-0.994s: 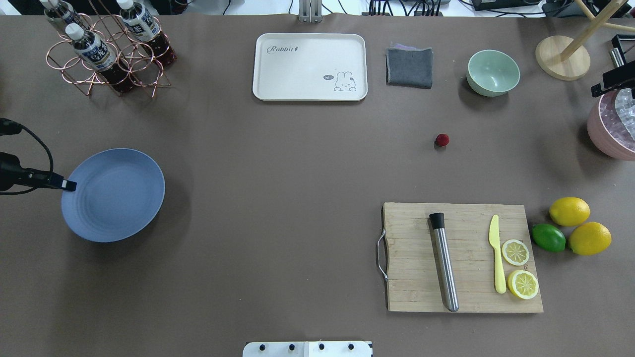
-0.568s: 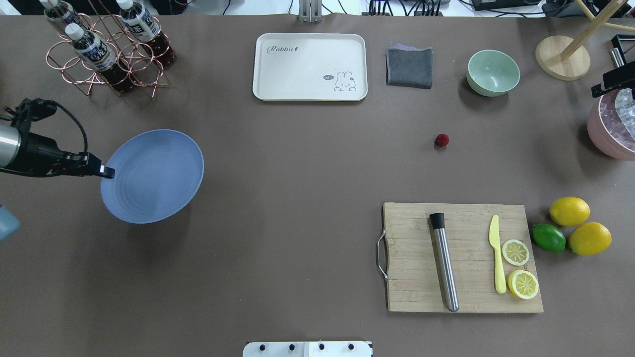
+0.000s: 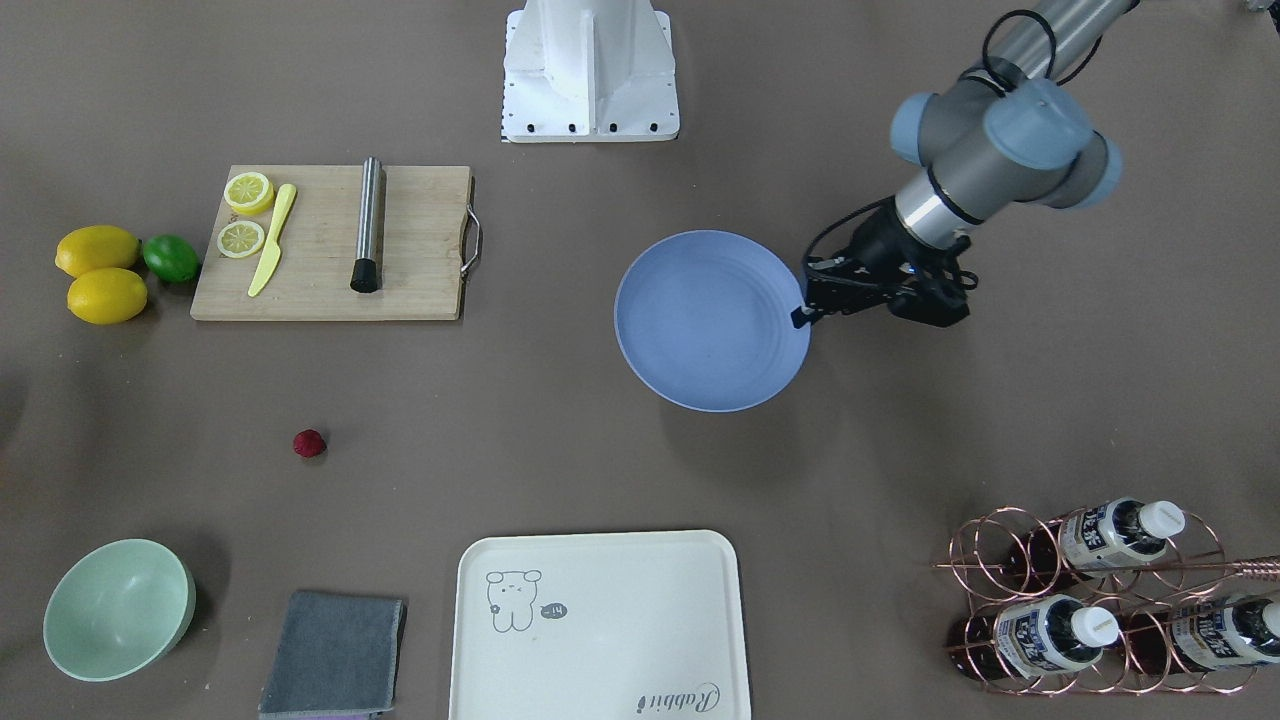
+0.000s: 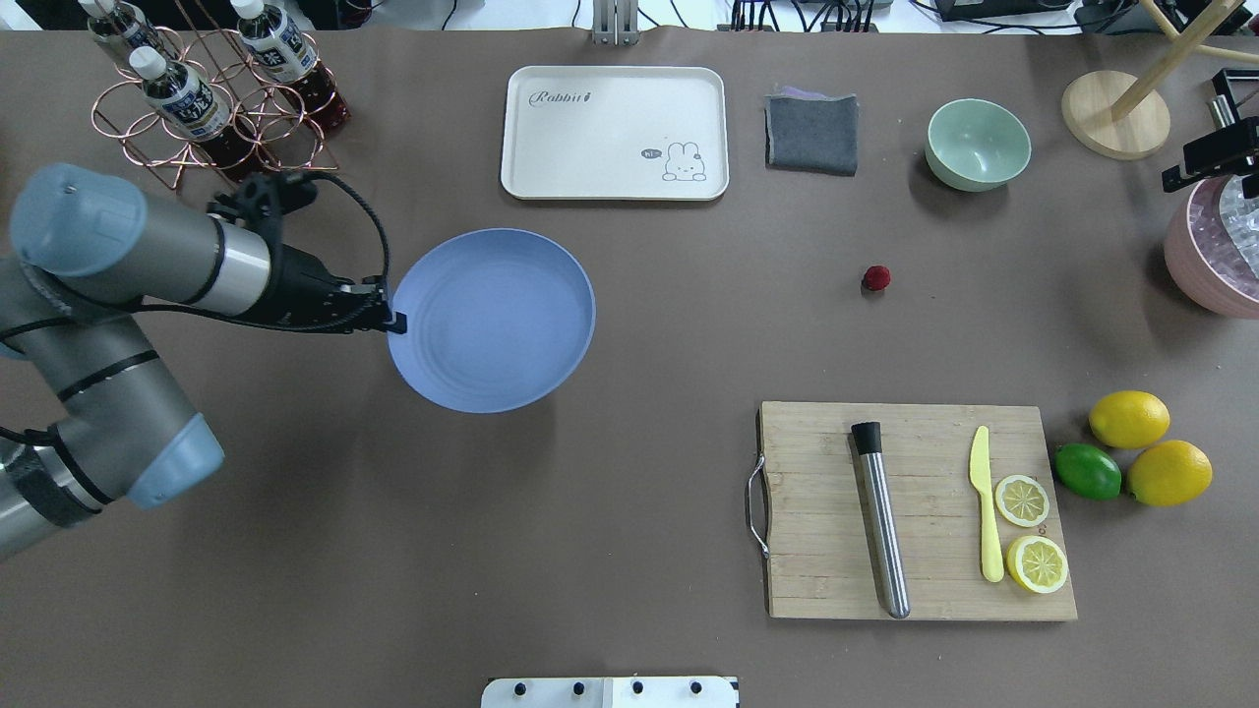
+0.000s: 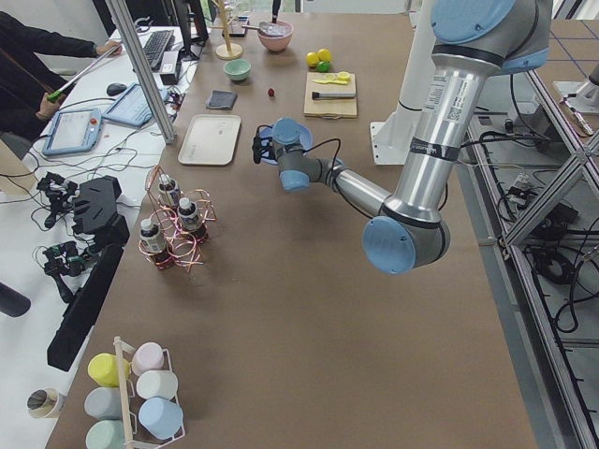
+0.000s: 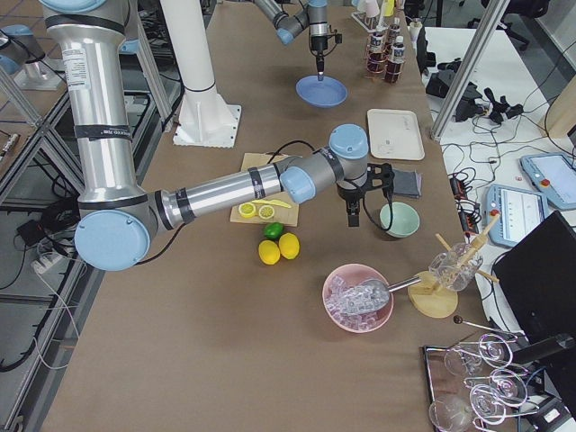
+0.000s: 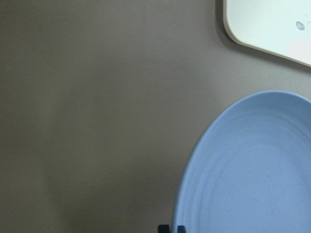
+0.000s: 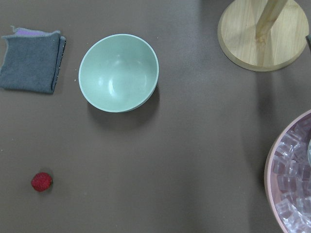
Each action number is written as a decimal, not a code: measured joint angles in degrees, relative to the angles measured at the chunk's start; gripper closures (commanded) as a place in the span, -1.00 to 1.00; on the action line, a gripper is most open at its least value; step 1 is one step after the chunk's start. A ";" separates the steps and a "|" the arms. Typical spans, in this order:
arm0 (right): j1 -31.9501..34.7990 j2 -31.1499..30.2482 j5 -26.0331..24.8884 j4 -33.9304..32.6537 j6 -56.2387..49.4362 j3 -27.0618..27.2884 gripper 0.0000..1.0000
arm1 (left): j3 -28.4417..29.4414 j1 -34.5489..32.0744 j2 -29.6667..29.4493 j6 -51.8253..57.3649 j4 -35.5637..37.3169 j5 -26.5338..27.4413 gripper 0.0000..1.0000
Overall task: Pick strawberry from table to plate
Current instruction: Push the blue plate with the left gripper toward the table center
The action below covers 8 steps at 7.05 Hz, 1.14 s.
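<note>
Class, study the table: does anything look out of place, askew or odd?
The blue plate is pinched at its rim by the left gripper, and its offset shadow suggests it hangs above the table. The strawberry lies alone, far from it. Nothing else stands out.

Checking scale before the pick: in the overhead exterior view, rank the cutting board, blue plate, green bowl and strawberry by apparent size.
Largest to smallest: cutting board; blue plate, seemingly raised, so slightly enlarged; green bowl; strawberry.
</note>
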 measured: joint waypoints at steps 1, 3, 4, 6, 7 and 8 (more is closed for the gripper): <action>-1.26 0.74 -0.92 0.00 1.01 -0.07 -1.00 | -1.65 4.28 -2.88 -2.55 4.55 4.98 1.00; -3.69 2.43 -1.75 0.04 4.96 0.03 -1.00 | -2.19 11.49 -5.84 -5.85 7.87 13.38 1.00; -4.49 3.05 -2.21 0.04 6.19 0.08 -1.00 | -1.80 13.99 -6.34 -6.55 8.20 16.28 1.00; -5.45 3.46 -2.60 0.08 7.29 0.20 -1.00 | 0.81 16.72 -7.99 -7.58 8.19 19.95 1.00; -5.96 3.59 -2.81 0.09 7.41 0.22 -1.00 | 1.82 17.22 -8.44 -7.76 8.10 20.78 1.00; -6.56 3.80 -3.14 0.09 7.75 0.23 -1.00 | 2.31 17.38 -8.53 -7.79 8.01 21.09 1.00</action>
